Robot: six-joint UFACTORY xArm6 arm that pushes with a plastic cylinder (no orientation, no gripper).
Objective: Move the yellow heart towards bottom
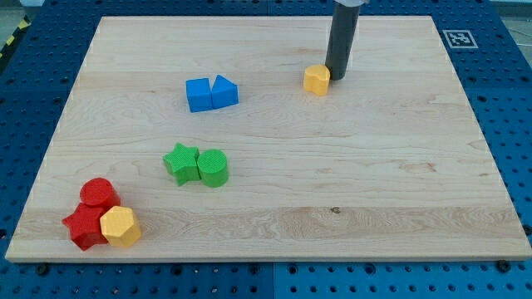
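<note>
- Sitting near the view's top edge of the wooden board [399,166], right of centre, is the yellow heart [316,80].
- My tip [337,77] stands just right of the heart, touching or nearly touching it; a bare rod, it grasps nothing.
- Left of the heart lie a blue cube [198,95] and a blue triangle [224,91], touching.
- Farther below-left of the heart, a green star [181,162] touches a green cylinder [213,167].
- Farthest from the heart, at the bottom-left corner, cluster a red cylinder [97,192], a red star [83,227] and a yellow hexagon [120,226].

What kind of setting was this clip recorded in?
Probably a robotics lab bench: a wooden board on a blue perforated table, a fiducial marker, and my tip beside the yellow heart.
</note>
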